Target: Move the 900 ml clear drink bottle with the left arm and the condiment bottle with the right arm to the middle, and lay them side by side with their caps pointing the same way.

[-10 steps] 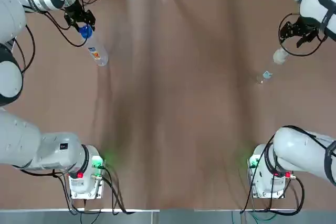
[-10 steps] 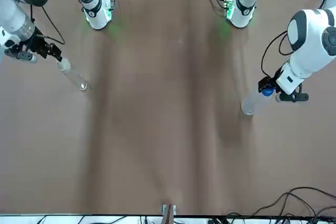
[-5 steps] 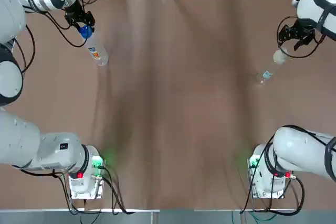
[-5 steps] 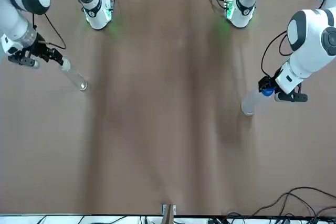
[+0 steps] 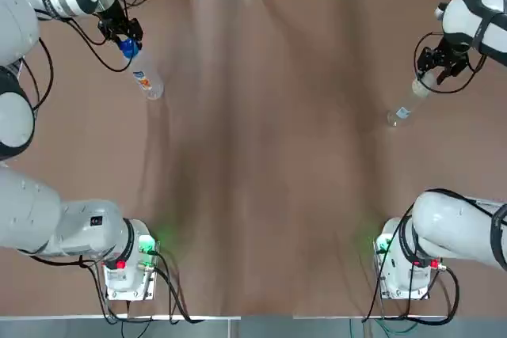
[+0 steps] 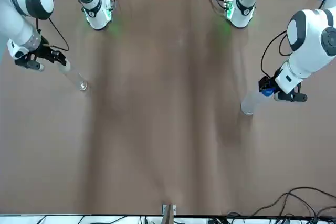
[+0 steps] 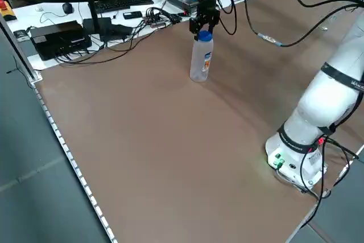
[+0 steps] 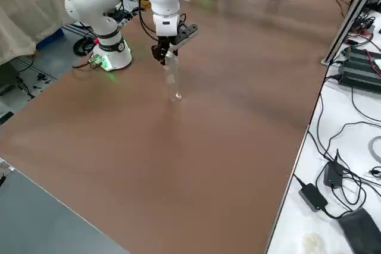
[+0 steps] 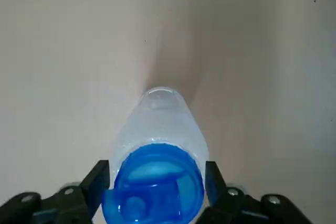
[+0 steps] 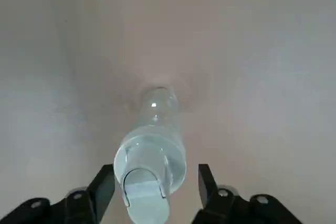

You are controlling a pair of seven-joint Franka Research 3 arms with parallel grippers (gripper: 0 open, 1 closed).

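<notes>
ok so working out from the robot's side: both arm bases (image 5: 127, 263) sit at the near edge, the middle of the brown table (image 5: 261, 164) has neither bottle on it yet, and all the action is at the far corners. Step in hand imo = the pick-up, nothing carried in yet. Far left, the left gripper (image 7: 204, 30) sits on top of the tall clear plastic drink bottle w/ the blue cap and small label (image 7: 201, 64), fingers snug against both sides of the cap, so it reads as clamped on. Far right, the right gripper (image 10: 153, 178) straddles the top of the slim clear condiment bottle w/ the pale cap (image 5: 407, 104), fingers spread w/ a gap each side, so not gripping. Next it prob needs to close there, then both lift, swing inward and tip the bottles flat, caps same way. Btw the top cam makes both bottles look slanted, but the side cams show them standing upright. And only the wrist cams show the finger gaps
</notes>
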